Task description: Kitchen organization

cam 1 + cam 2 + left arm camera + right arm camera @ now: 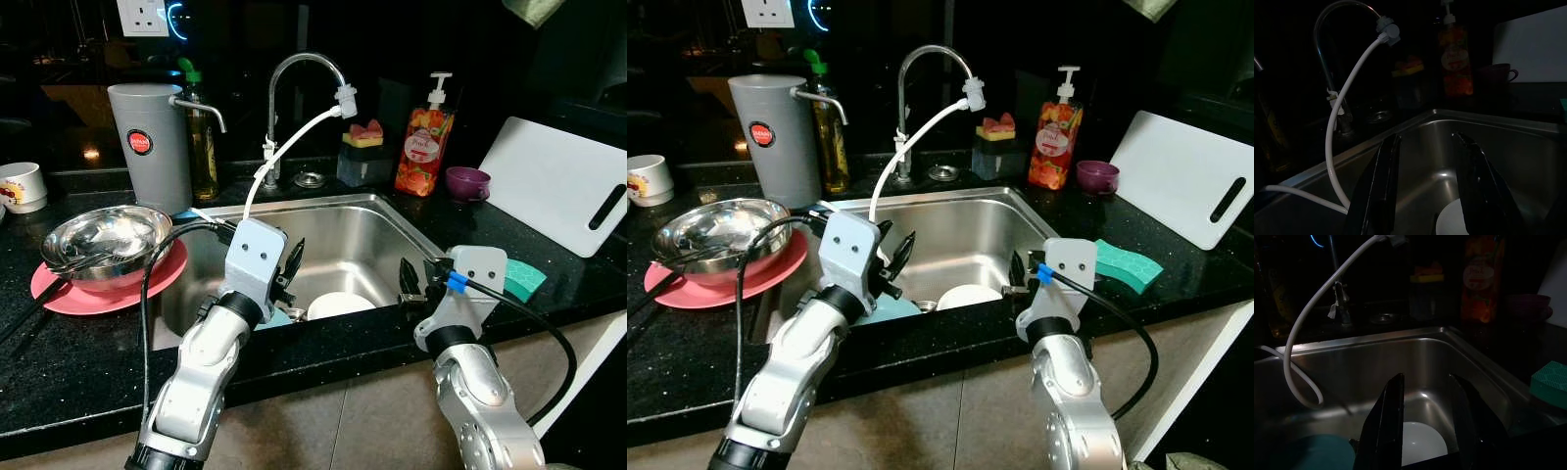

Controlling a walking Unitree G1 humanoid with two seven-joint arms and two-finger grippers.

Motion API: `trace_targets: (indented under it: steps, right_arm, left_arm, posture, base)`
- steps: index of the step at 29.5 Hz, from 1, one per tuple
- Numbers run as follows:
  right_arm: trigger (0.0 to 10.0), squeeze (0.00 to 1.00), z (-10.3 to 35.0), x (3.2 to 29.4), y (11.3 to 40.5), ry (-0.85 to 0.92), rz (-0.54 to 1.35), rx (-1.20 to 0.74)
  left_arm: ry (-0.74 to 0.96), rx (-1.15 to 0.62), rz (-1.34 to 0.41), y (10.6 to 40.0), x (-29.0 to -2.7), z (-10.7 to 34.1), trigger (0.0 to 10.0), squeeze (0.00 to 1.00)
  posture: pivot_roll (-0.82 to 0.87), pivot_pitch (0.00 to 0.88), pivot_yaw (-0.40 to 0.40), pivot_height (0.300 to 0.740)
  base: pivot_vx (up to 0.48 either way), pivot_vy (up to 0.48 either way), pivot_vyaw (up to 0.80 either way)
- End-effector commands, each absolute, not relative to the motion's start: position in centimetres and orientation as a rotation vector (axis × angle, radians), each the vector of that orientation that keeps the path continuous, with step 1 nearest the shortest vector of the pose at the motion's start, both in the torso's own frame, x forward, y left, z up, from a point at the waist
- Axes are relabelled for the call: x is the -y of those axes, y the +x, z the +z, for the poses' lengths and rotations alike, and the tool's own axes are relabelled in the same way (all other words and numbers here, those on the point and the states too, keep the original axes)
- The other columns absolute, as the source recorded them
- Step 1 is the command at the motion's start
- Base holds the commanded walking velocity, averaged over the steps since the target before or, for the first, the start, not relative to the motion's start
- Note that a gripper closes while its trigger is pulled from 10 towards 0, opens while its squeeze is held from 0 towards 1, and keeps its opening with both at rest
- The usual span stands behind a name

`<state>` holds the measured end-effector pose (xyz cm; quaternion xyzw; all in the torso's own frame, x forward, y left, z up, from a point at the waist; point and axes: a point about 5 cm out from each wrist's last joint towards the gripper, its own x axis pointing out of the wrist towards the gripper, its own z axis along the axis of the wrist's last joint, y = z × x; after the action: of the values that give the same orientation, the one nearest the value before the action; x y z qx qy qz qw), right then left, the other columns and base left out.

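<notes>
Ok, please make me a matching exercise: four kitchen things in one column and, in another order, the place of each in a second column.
Things:
1. steel bowl
2. white dish
3. green sponge
4. purple cup

Places:
A. on the counter right of the sink, near the front edge
B. on the pink plate
C. down in the sink
D. between the soap bottle and the white board

Pairs: 1-B, 2-C, 3-A, 4-D
</notes>
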<state>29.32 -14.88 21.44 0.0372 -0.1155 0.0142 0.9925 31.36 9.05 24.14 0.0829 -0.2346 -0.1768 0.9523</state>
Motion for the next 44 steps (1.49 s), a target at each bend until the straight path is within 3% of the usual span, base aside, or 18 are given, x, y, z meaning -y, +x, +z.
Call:
trace_targets:
  steps: [1,44]
  right_arm:
    - [10.0,0.0,21.47,14.94,29.37,0.076,0.028,0.226]
    - [10.0,0.0,21.34,14.95,29.23,0.08,0.021,0.221]
  left_arm:
    - [0.169,0.47,-0.374,31.4,-8.77,23.9,10.0,0.0]
    - [0.17,0.466,-0.373,31.37,-8.79,23.87,10.0,0.0]
  posture:
    - [0.04,0.031,-0.067,0.74]
    - [0.04,0.042,-0.064,0.74]
  base:
    - [0.0,0.0,0.0]
    - [0.0,0.0,0.0]
